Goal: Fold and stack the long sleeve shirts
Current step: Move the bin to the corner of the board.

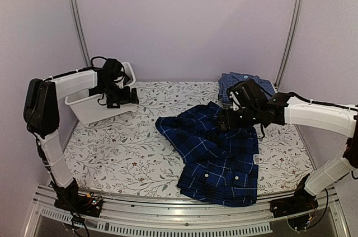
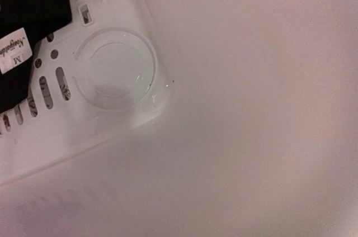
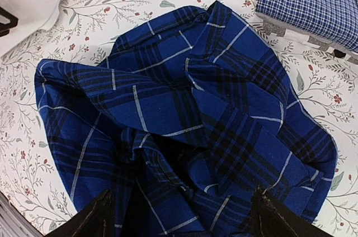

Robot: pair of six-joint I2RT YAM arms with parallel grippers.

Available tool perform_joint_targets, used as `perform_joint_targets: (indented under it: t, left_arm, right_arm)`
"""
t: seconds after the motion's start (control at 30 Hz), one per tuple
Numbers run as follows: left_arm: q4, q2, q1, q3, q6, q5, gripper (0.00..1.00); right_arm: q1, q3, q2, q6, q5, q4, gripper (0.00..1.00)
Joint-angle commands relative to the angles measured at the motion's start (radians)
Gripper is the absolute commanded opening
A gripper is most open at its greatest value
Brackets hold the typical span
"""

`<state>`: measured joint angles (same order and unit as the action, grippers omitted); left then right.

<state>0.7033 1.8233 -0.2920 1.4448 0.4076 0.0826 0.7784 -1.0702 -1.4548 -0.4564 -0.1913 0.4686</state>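
Woven shirts: navy plaid shirt (image 1: 215,156) crumpled on the desk (image 1: 123,147), fine-checked shirt (image 3: 313,2) folded just beyond it (a neat rectangle). Right pincer (image 3: 184,220) gapes wide over the plaid, empty; left pincer (image 1: 131,96), fully spread, far left by one slotted plastic basket (image 1: 84,108).

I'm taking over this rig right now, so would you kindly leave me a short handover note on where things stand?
Left tool: open and empty, at the white basket at the back left.
Right tool: open and empty, hovering over the plaid shirt.
Plaid shirt: rumpled and unfolded mid-table, reaching to the front edge.
Checked shirt: folded, at the back right, just behind the plaid one.
Done: the checked shirt is folded.
Left: fold the plaid shirt and stack it with the checked shirt.
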Motion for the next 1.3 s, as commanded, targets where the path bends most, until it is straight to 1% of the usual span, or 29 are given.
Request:
perform_joint_targets:
  t: [0.0,0.17,0.3,0.37,0.43,0.5,0.6,0.63,0.77,0.9,0.97,1.07,1.2,1.27]
  left_arm:
    - [-0.075,0.174,0.107,0.189,-0.07,0.002,1.0]
    - [-0.063,0.359,0.183,0.442,-0.098,0.043,1.0]
    - [0.045,0.495,0.193,0.67,-0.122,0.082,1.0]
    - [0.057,0.491,0.182,0.681,-0.117,0.105,1.0]
    - [0.035,0.434,0.149,0.624,-0.116,0.11,1.0]
    - [-0.003,0.341,0.109,0.521,-0.103,0.124,1.0]
    - [-0.119,0.163,0.049,0.296,-0.057,0.178,1.0]
    - [-0.153,0.111,0.017,0.196,-0.034,0.185,1.0]
    - [-0.252,-0.039,-0.065,-0.03,0.022,0.204,1.0]
    - [-0.27,-0.111,-0.094,-0.169,0.044,0.204,1.0]
    - [-0.311,-0.153,-0.111,-0.247,0.061,0.243,1.0]
    - [-0.336,-0.203,-0.152,-0.322,0.089,0.269,1.0]
    - [-0.399,-0.237,-0.232,-0.391,0.171,0.312,1.0]
    - [-0.46,-0.237,-0.267,-0.434,0.235,0.34,0.99]
  right_arm:
    - [0.005,0.022,0.049,-0.017,0.0,-0.005,0.82]
    - [0.005,0.026,0.063,-0.023,0.006,-0.004,0.82]
    - [0.006,0.024,0.058,-0.028,0.019,-0.005,0.82]
    - [0.008,0.025,0.057,-0.03,0.017,-0.004,0.83]
    - [0.008,0.024,0.057,-0.031,0.018,-0.001,0.83]
    - [0.009,0.025,0.055,-0.029,0.025,0.001,0.83]
    - [0.016,0.026,0.043,-0.018,0.03,0.009,0.83]
    - [0.02,0.026,0.039,-0.017,0.029,0.012,0.83]
    - [0.036,0.031,0.019,-0.016,0.025,0.012,0.83]
    - [0.041,0.043,0.003,-0.019,0.029,0.011,0.83]
    - [0.042,0.052,0.004,-0.022,0.026,0.011,0.83]
    - [0.042,0.065,0.015,-0.029,0.014,0.009,0.83]
    - [0.042,0.08,0.01,-0.031,-0.007,0.011,0.83]
    - [0.042,0.082,0.002,-0.035,-0.018,0.011,0.83]
